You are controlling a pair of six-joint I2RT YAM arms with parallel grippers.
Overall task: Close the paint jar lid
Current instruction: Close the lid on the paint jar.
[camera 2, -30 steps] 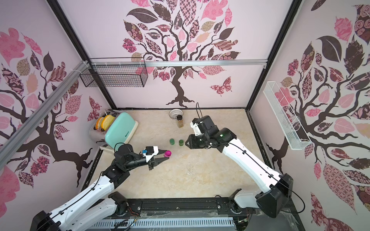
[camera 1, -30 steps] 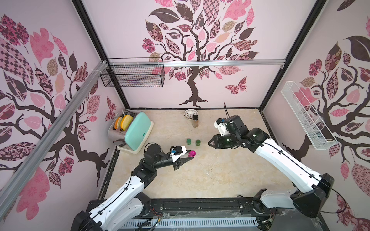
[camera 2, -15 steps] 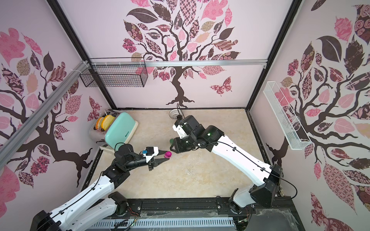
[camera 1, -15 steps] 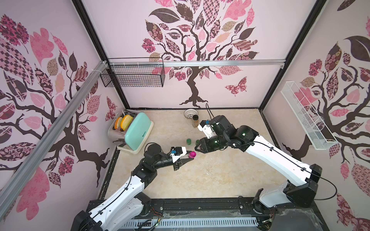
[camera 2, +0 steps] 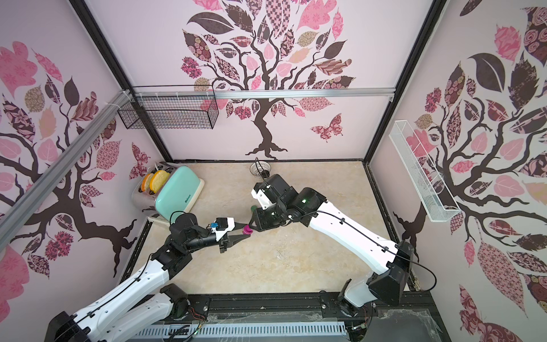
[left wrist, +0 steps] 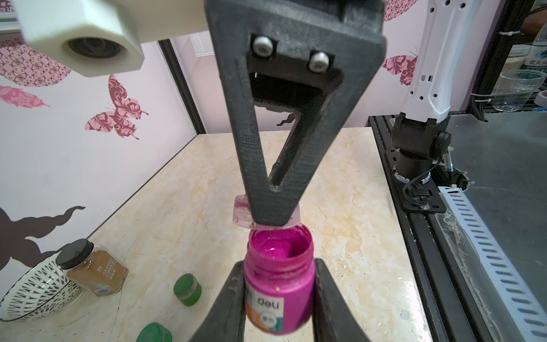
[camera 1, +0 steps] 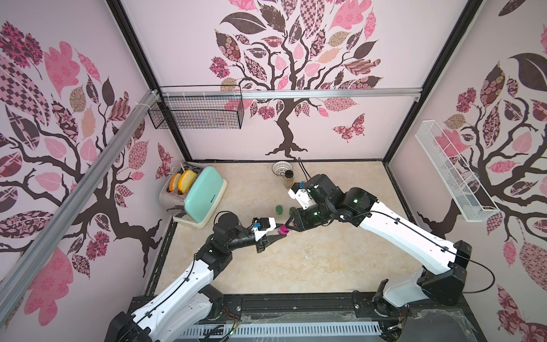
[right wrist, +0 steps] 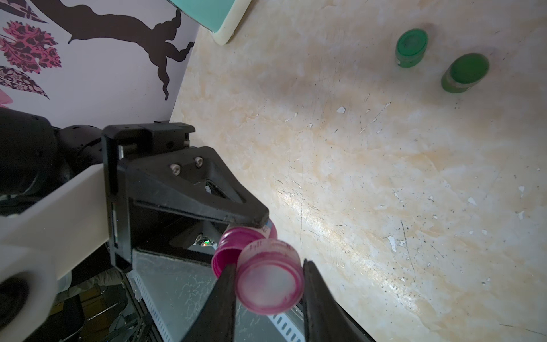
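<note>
Left gripper (left wrist: 278,268) clamped on open magenta paint jar (left wrist: 278,284), held above table (left wrist: 183,189). Right gripper (right wrist: 269,274) clamped on lid (right wrist: 270,285), lid tilted at jar mouth, seemingly touching rim, not seated

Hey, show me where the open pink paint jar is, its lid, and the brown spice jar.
paint jar (left wrist: 278,281), left wrist view, on its magenta side wall.
lid (right wrist: 270,285), right wrist view, on its flat closed face.
spice jar (left wrist: 99,273), left wrist view, on its brown labelled side.
</note>
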